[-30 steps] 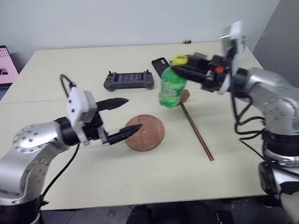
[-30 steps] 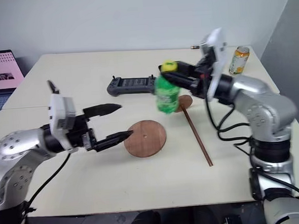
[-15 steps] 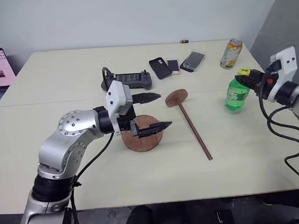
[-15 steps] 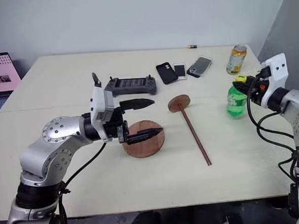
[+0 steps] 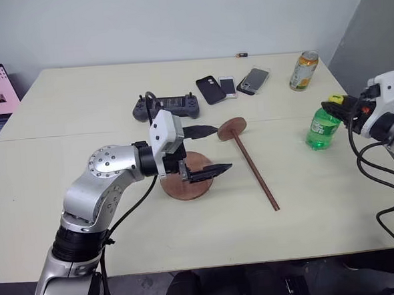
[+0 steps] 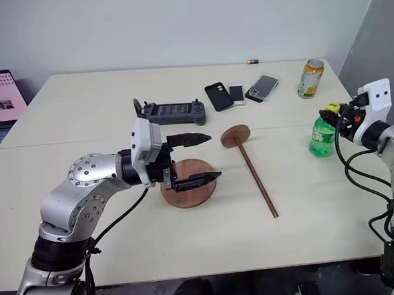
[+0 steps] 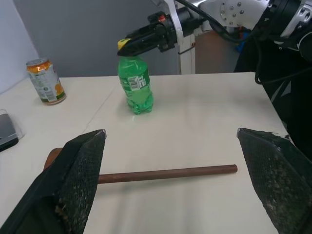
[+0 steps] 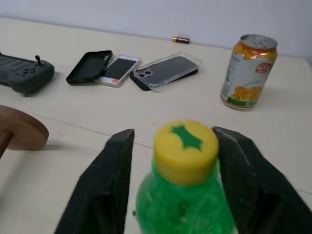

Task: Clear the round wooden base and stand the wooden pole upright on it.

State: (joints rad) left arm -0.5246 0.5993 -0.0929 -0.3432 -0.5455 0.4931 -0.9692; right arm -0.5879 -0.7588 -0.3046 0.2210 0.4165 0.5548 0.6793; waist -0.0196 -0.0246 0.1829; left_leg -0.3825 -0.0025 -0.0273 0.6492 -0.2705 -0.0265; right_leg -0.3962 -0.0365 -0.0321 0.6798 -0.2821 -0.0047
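Reddish-brown round wooden base (image 5: 187, 175) cleared; green plastic bottle (image 5: 322, 128) set at 3 o'clock, right gripper (image 8: 181, 146) parted around cap; dark wooden pole (image 5: 254, 167) still flat, left gripper (image 5: 209, 150) agape.

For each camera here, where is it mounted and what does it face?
Head stereo pair: looks forward and down over the table, both arms in view.
Left wrist: looks along the left hand at the wooden pole.
Right wrist: looks along the right hand at the green bottle.
Shared: bottle, pole, orange can.
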